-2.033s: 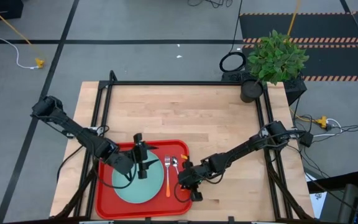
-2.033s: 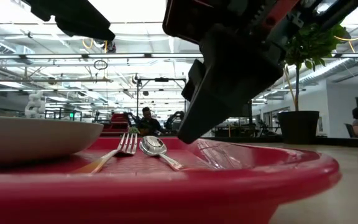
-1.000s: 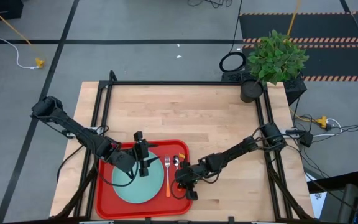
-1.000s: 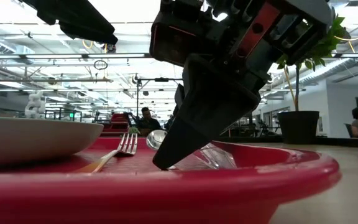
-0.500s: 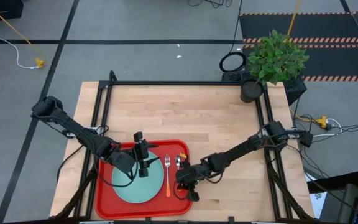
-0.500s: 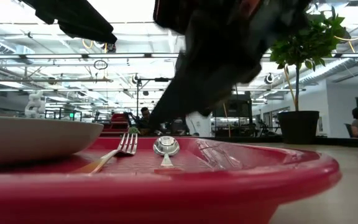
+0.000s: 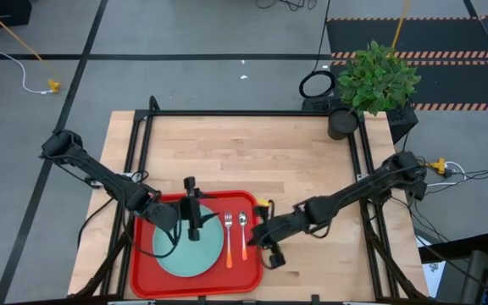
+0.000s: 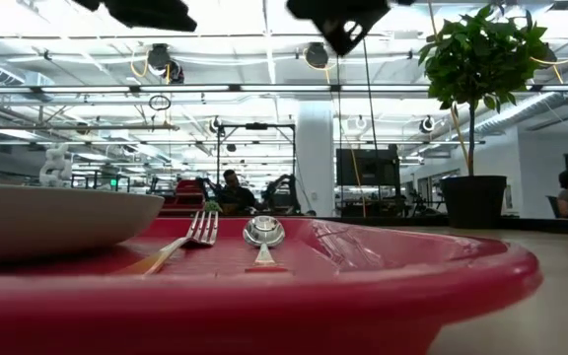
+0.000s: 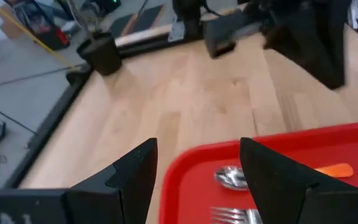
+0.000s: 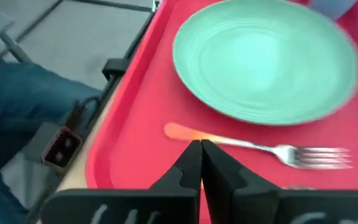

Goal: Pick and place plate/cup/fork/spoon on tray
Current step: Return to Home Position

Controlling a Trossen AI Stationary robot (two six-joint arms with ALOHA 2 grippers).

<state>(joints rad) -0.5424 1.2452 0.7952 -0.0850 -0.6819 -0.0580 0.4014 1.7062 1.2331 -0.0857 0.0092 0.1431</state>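
The red tray (image 7: 155,275) lies at the table's near edge. The teal plate (image 7: 185,250) rests flat on it. The fork (image 7: 228,241) and the spoon (image 7: 243,235) lie side by side on the tray right of the plate, bowl and tines toward the far edge. The blue cup (image 10: 333,6) shows only at the edge of the right wrist view, beyond the plate. My left gripper (image 7: 191,213) hovers open over the plate's far side. My right gripper (image 7: 259,239) is shut and empty, raised at the tray's right rim.
A potted plant (image 7: 371,85) stands at the table's far right corner. Bare wooden tabletop (image 7: 252,157) stretches beyond the tray and to its right. A black frame (image 7: 244,113) runs around the table. People show in the room behind in the low view.
My right gripper has risen off the spoon and is still over the tray's right rim. The spoon has turned about on the tray: it lay slanted and now lies straight, parallel to the fork. My left gripper has risen slightly.
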